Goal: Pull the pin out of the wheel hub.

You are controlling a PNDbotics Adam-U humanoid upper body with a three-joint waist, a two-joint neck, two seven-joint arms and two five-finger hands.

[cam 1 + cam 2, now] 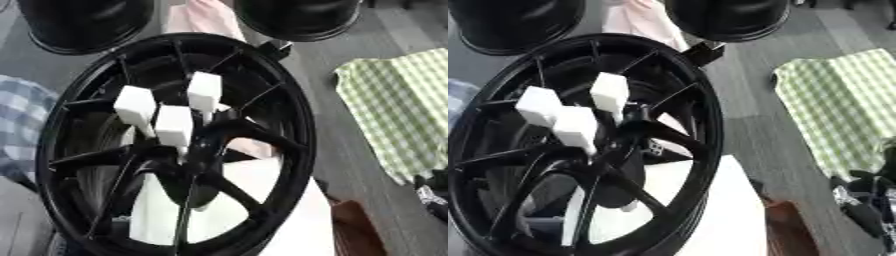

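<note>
Three white block-headed pins stand up toward the camera in the left eye view: one on the left (135, 105), one in the middle (174, 125) and one further back (205, 91). All three have their lower ends down among the spokes at the centre of the black wheel hub (296, 107). The hub lies tilted on a white surface (262, 200), which shows through the spokes. No hand is on any pin, so the three that show remain to be pulled. Whether other pins ever sat beside them cannot be told, and the scene fits a hub with a full set as well as one with some already out. No loose pin shows on the white surface or on the floor. Behind the hub are two black round tubs, left (83, 25) and right (297, 17). Their insides are dark and nothing can be made out in them. A pink cloth (203, 17) lies between them.

In the right eye view a green checked cloth (842, 105) lies well apart from the hub on the right. Below it, at the lower right edge, a dark shape with pale parts is probably the right hand (866, 200). How open it is I cannot tell, and it is nowhere near the pins. The left hand does not show.
</note>
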